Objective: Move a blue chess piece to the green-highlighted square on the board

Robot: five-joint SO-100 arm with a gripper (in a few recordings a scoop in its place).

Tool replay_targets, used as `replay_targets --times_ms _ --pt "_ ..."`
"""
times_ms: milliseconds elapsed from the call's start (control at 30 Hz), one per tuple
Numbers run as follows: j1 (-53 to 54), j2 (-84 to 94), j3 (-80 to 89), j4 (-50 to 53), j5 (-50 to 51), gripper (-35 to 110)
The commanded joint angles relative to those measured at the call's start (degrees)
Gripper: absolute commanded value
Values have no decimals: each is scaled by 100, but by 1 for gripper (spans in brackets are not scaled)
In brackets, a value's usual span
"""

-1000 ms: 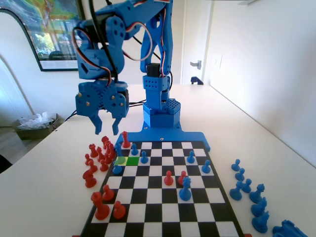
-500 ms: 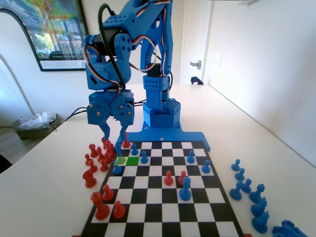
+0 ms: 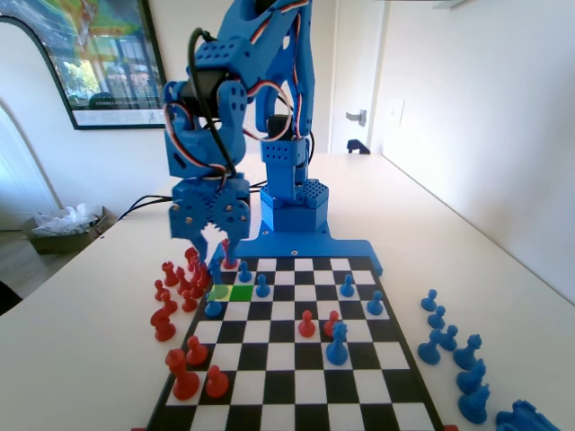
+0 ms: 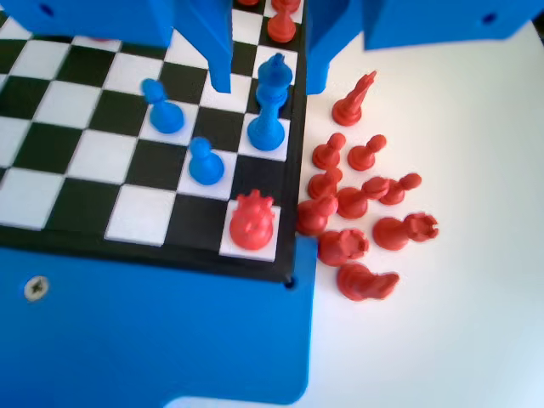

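Gripper (image 3: 213,247) is hanging open and empty over the board's (image 3: 296,395) left edge in the fixed view. Below it, the blue chess piece (image 3: 244,272) is standing left of the green-highlighted square (image 3: 241,292). Probably light, hard, slippery plastic; pinching its narrow neck seems safest.

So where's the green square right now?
In the fixed view, the green square sits near the board's far-left corner, between a yellow square and a blue pawn.

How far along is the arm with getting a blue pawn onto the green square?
Done: nothing; the green-highlighted square is bare. In hand: the gripper hangs over the board's far left corner in the fixed view, jaws open and empty. Left: grasping a blue chess piece and placing it.
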Motion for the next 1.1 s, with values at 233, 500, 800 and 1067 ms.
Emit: replay_targets --times_ms 233,500,800,1067 --pt "141 35 44 -193 -114 12" --pt "88 -272 -158 -299 18 12" --pt "-26 -369 -352 -255 167 12" --pt "88 -510 -642 -97 79 12"
